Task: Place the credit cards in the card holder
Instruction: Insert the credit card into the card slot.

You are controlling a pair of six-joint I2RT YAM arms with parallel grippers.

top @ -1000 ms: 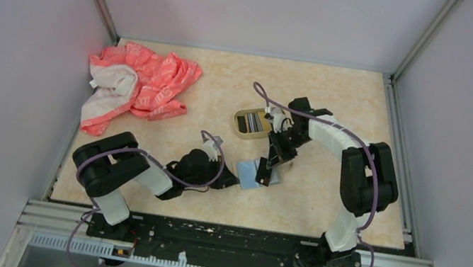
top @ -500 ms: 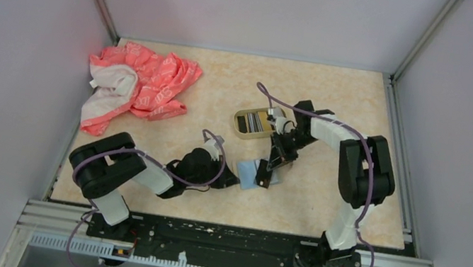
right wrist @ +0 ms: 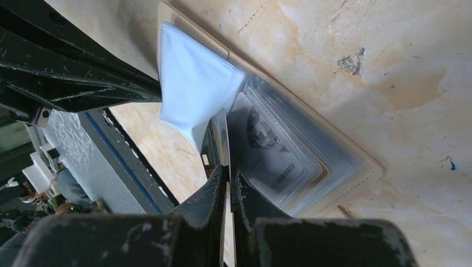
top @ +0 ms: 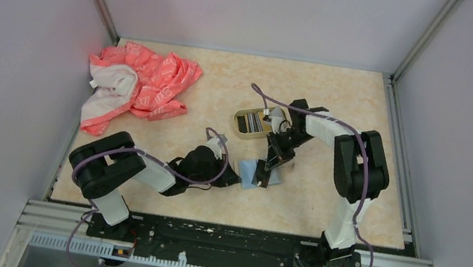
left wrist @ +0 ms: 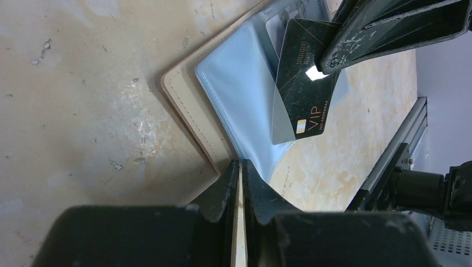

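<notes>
While your left gripper [left wrist: 240, 167] pins the holder [left wrist: 234, 94] by its tan edge on the table [left wrist: 83, 83], your right gripper [right wrist: 227, 169] pinches the black card [left wrist: 303, 94], not yet in a clear sleeve, so next, I'd say, push it in, then release.

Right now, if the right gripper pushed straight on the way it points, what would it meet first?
Probably the pale sleeve of the holder: the right gripper, shut on a black card, points into it. Depth is unclear; the card's edge would touch first.
</notes>
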